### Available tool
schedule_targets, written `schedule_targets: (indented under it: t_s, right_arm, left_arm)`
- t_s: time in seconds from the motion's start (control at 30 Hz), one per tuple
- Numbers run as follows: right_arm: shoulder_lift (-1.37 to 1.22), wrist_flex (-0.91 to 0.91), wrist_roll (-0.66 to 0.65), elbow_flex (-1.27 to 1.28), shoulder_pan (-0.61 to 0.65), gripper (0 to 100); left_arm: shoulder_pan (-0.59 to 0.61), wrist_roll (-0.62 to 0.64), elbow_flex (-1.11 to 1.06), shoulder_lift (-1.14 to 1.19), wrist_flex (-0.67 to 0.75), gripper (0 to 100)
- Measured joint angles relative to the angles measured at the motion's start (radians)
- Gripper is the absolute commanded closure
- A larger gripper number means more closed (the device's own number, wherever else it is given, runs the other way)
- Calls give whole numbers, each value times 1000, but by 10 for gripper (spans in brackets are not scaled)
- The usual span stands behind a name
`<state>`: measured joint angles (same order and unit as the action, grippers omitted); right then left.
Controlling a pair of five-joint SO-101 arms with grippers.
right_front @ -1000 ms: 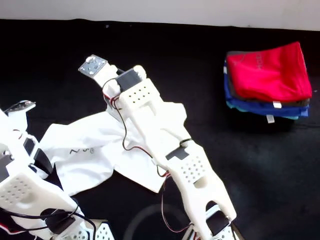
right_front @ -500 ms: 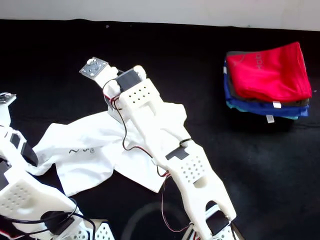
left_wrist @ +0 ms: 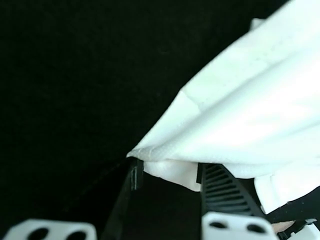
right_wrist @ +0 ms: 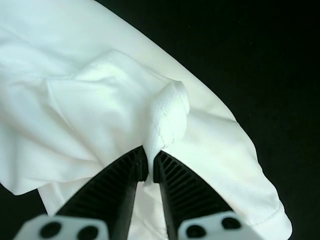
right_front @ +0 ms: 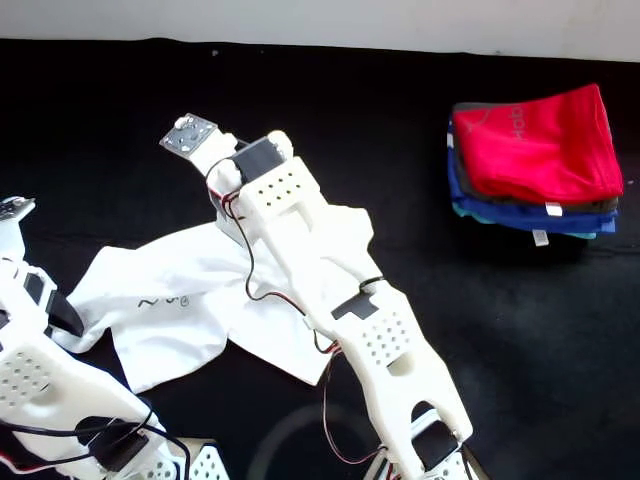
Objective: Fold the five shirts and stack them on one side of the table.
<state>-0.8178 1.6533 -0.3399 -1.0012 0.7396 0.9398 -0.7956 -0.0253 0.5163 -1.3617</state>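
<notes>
A white shirt (right_front: 180,290) lies crumpled and spread out on the black table (right_front: 400,130), left of centre. My right gripper (right_wrist: 150,167) is shut on a raised pinch of the white shirt (right_wrist: 100,100). In the high view this arm stretches over the cloth, with the right gripper (right_front: 222,205) at its far edge. My left gripper (left_wrist: 167,167) is open, and the hem of the white shirt (left_wrist: 250,100) lies between its spread fingers. From above, the left gripper (right_front: 62,315) sits at the shirt's left sleeve.
A stack of folded shirts (right_front: 535,160), red on top of dark, blue and teal ones, rests at the table's right side. The table's pale far edge (right_front: 320,20) runs along the back.
The left arm has drawn back to the left and lower, so its gripper now sits at the shirt's left edge. The right arm has barely moved.
</notes>
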Motion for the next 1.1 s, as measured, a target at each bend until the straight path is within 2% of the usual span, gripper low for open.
schedule_targets:
  t_s: [0.13, 0.17, 0.33, 0.53, 0.73, 1.03, 1.1]
  right_arm:
    - [0, 0, 0, 0, 0, 992]
    - [0, 0, 0, 0, 0, 992]
    - [-2, 0, 0, -46, 0, 992]
    - [0, 5, 0, -172, -32, 992]
    - [-17, 23, 0, -153, -51, 992]
    - [-75, 25, 0, -147, -44, 988]
    - [-97, 25, 0, -147, -44, 955]
  left_arm:
    - [0, 2, 8, 43, 0, 1000]
    - [-2, 11, 8, 46, 0, 978]
    - [-35, 66, 9, 23, -23, 991]
    - [-115, 74, -5, -106, -133, 991]
    - [-180, 74, -17, -256, -209, 991]
    - [-189, 74, -143, -259, -137, 991]
    - [-190, 74, -153, -259, -127, 991]
